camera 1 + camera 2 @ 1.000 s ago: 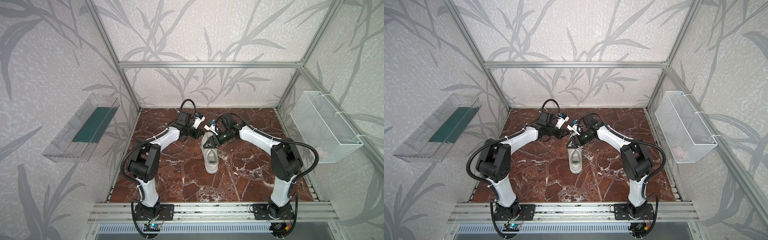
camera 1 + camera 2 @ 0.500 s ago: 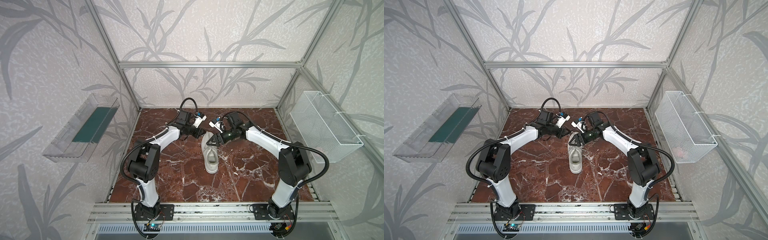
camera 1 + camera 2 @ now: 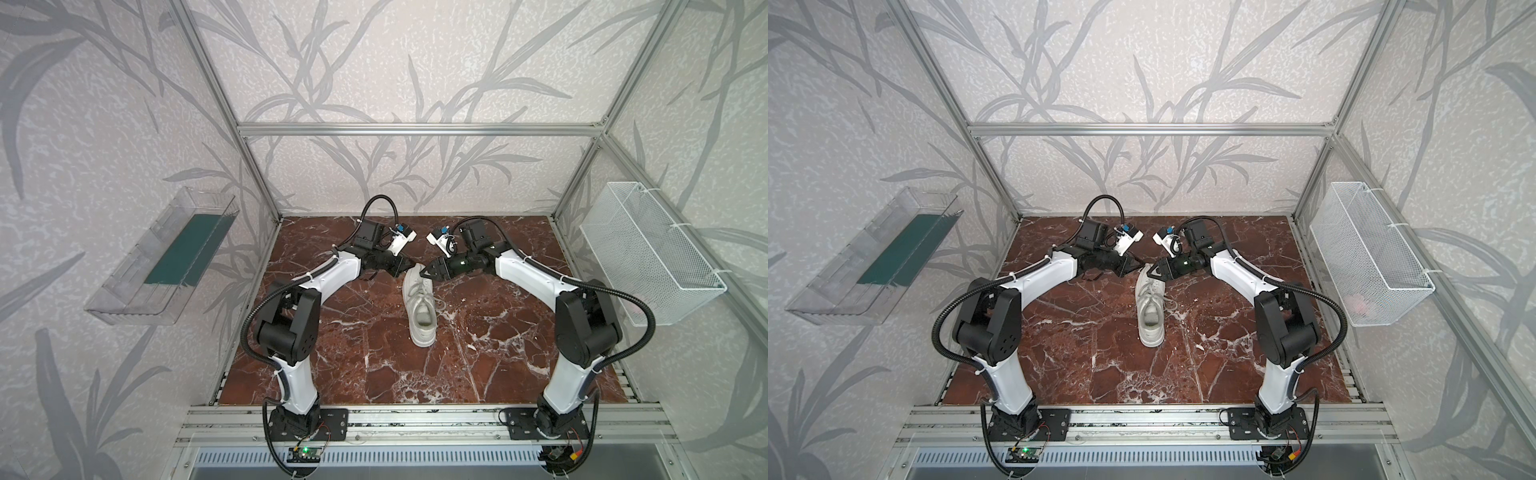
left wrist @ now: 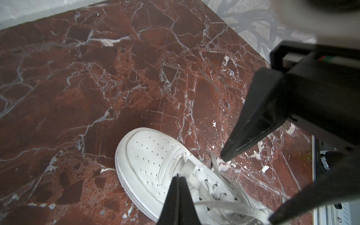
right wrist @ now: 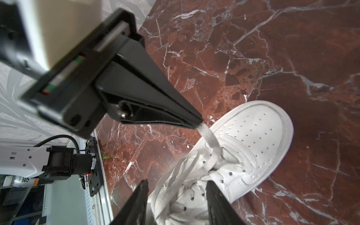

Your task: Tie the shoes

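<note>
A white sneaker, the shoes (image 3: pixel 422 309) (image 3: pixel 1150 313), lies on the red marble floor with its toe toward the back wall. Its laces (image 5: pixel 210 140) are loose over the tongue. My left gripper (image 3: pixel 409 267) (image 3: pixel 1136 266) (image 4: pixel 178 176) hovers at the toe end, shut on one lace that rises taut from the eyelets to its tip (image 5: pixel 200 124). My right gripper (image 3: pixel 424 275) (image 3: pixel 1153 273) (image 5: pixel 177 183) is open just above the shoe (image 5: pixel 253 136) (image 4: pixel 148 155). Its fingers (image 5: pixel 145 187) stand on either side of the loose laces without touching them.
A clear plastic bin (image 3: pixel 166 257) with a green base hangs on the left wall. A white wire basket (image 3: pixel 648 253) hangs on the right wall. An aluminium rail (image 3: pixel 415 419) carrying both arm bases runs along the front edge. Frame posts stand at the back corners.
The right arm's elbow has swung out to the right while its gripper stayed over the shoe's toe end, and its jaws have narrowed. The left arm has kept still with the lace.
</note>
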You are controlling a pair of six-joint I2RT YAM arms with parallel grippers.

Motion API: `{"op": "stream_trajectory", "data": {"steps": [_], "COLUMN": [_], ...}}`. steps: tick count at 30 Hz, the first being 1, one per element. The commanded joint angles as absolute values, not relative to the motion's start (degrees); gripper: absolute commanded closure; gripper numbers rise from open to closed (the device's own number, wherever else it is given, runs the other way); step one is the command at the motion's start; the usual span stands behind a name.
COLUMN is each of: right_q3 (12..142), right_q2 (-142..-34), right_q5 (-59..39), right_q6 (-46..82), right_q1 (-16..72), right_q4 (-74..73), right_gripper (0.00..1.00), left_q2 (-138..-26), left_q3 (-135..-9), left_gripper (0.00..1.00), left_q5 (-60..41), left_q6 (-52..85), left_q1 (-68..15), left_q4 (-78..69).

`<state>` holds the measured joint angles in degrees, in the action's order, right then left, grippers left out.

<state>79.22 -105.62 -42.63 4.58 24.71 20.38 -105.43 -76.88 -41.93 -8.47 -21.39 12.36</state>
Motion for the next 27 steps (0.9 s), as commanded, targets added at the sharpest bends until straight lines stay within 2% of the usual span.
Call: {"op": "stream_trajectory", "data": {"steps": [1,14,17,19,21,22,27], "right_q3": [81.2,81.1,81.4,81.5,81.0,80.5,77.5], "right_q2": [-108.7,-113.0,-113.2,-112.8,-111.9,-111.3,-107.5], "right_q5": [-41.3,-44.1,-44.3,-44.0,-43.4,-43.1,-39.7], "right_q6": [3.1,2.4,2.7,2.6,2.9,2.9,2.5], "right_q1": [24.4,24.4,24.4,24.4,24.4,24.4,24.3], "right_q4": [18.7,9.4,9.6,10.6,11.0,11.2,12.0], "right_gripper": [0.52,0.55,0.73,0.9,0.98,1.0,1.0], "left_q2": [-103.9,-103.1,-102.8,-102.6,-102.2,-101.8,-98.3], "left_q3": [-78.7,-78.8,-78.8,-78.7,-78.4,-78.1,-74.6], "left_gripper": [1.0,1.0,1.0,1.0,0.95,0.89,0.57], "left_q5": [-43.4,-43.7,-43.2,-42.7,-41.9,-41.5,-39.8], "left_q6": [-9.8,-9.4,-9.3,-9.2,-8.9,-8.9,-7.9], "left_q1": [-21.8,-22.3,-22.3,-22.4,-22.2,-22.2,-21.7], "left_q4": [12.1,12.9,13.3,13.5,13.4,13.3,11.1]}}
